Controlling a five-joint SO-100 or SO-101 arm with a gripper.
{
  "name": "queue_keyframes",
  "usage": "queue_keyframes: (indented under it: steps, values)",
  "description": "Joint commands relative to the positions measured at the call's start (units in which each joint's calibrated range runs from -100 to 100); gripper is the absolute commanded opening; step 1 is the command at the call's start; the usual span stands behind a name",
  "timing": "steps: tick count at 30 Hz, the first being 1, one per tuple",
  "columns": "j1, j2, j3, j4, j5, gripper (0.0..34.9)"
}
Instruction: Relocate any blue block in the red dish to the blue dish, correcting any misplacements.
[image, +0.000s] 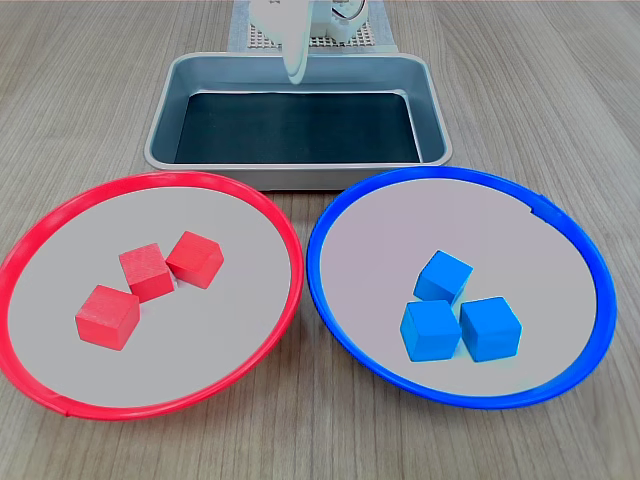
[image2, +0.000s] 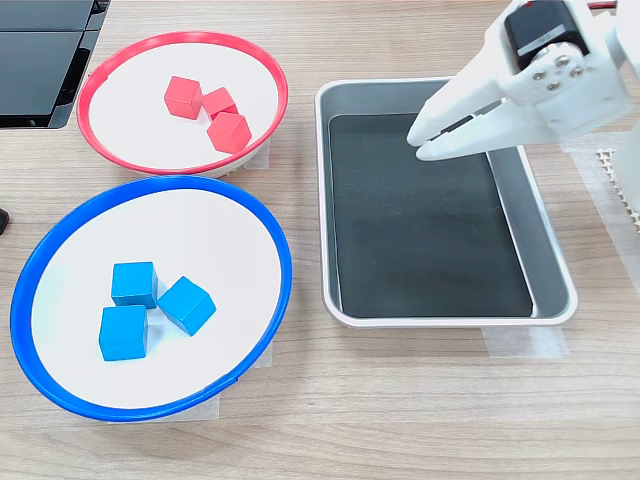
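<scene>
The red dish (image: 200, 345) (image2: 130, 110) holds three red cubes (image: 150, 272) (image2: 208, 103) and nothing blue. Three blue blocks (image: 443, 276) (image2: 134, 284) lie close together in the blue dish (image: 450, 210) (image2: 200, 230), which sits beside the red dish. My white gripper (image: 297, 75) (image2: 420, 142) hangs over the metal tray, well away from both dishes. Its fingers are together with nothing between them.
A rectangular metal tray (image: 300, 125) (image2: 430, 240) with a dark bottom sits behind the dishes in the first exterior view and holds nothing. A black device (image2: 40, 60) lies at the second exterior view's top left. The arm's base (image: 330, 25) stands behind the tray.
</scene>
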Motion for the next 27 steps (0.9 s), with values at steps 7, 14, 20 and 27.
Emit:
queue_keyframes:
  steps: [7,14,20,27]
  values:
    - [-0.2,-5.9,3.4,2.1,-1.3,0.3]
    - [0.0,-6.1,4.4,2.2,-1.8,0.3]
    - [0.0,-6.1,4.4,2.2,-1.8,0.3]
    - [-0.1,-6.1,4.4,2.1,-1.9,0.3]
